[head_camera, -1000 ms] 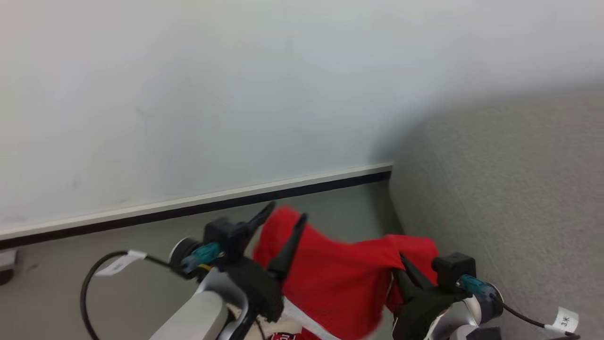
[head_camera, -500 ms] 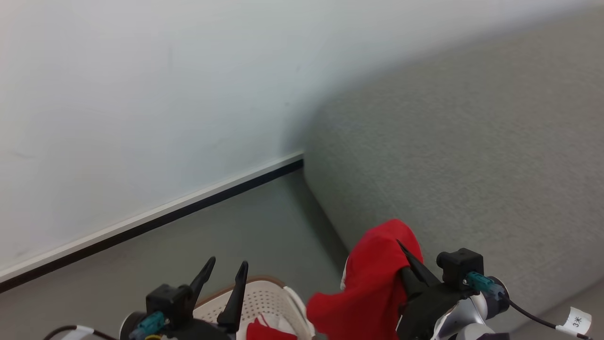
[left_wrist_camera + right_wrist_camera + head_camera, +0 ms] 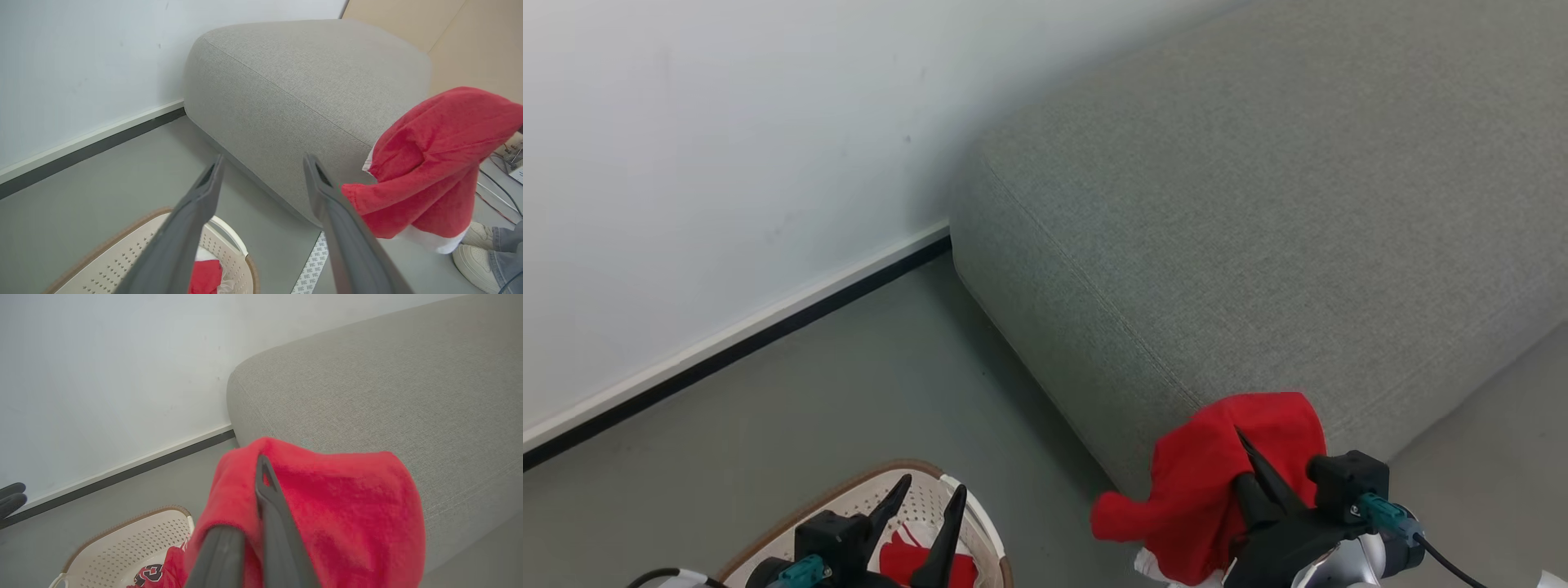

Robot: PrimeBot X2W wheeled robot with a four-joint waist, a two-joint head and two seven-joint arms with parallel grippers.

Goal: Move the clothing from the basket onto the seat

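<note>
Pale wall [image 3: 727, 163] with a dark skirting line meets a grey floor [image 3: 849, 384], and the big grey seat [image 3: 1258, 204] stands against that wall. At the lower right the right gripper [image 3: 1243, 439] is clenched on a plain red top [image 3: 1201, 482], which hangs bunched over its fingers in the air, in front of the seat's near side and above the level of its top surface. The basket [image 3: 845, 483] stands on the floor to the left, apart from the seat, with a red jersey [image 3: 149, 575] showing black-and-white print inside it. Above the basket hovers the left gripper [image 3: 931, 488], jaws spread wide and holding nothing. A person's white shoe [image 3: 470, 255] rests on the floor behind the hanging top.
</note>
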